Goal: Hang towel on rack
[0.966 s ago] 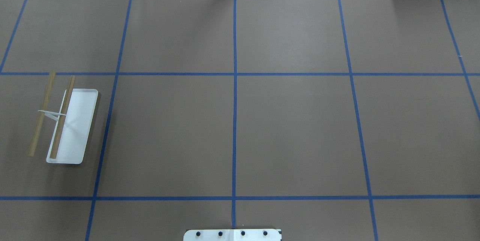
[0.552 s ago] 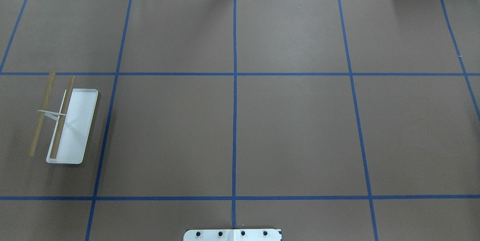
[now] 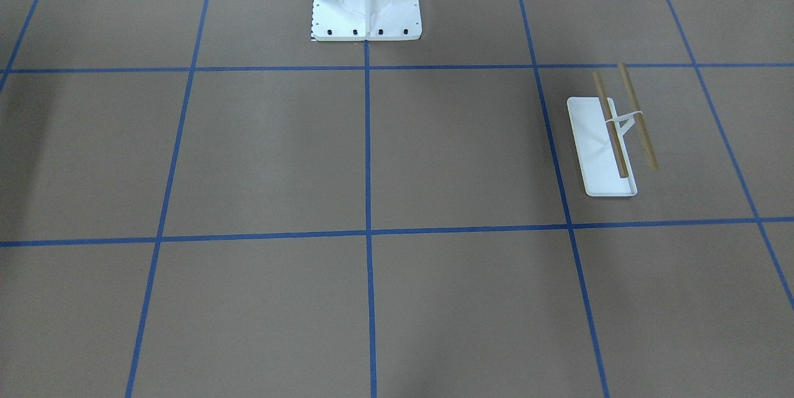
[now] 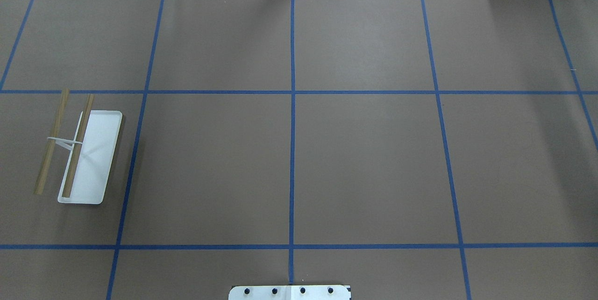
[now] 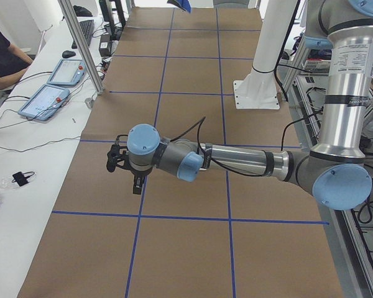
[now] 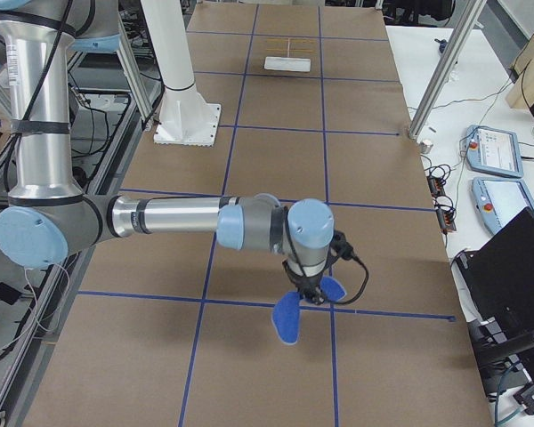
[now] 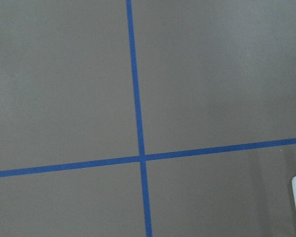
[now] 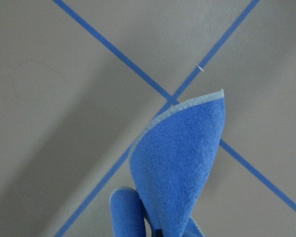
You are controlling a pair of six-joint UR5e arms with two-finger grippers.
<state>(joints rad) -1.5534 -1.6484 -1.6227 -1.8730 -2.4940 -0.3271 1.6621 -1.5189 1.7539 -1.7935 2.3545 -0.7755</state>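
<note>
The right end effector (image 6: 307, 286) hovers above the brown desk (image 4: 364, 164). The royal-blue towel (image 6: 289, 318) hangs folded just below it, clear of the surface, over a crossing of blue tape lines (image 8: 173, 101). The end effector's fingers are clamped on the towel. The rack (image 4: 84, 150), with a white tray and two wooden rods, stands bare and well apart from that end effector, on the left arm's side. The left end effector (image 5: 129, 174) hangs over the desk; its fingers' state cannot be told.

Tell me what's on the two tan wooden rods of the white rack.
Nothing: both tan wooden rods are bare. One hides a strip of the flat white tray beneath.
</note>
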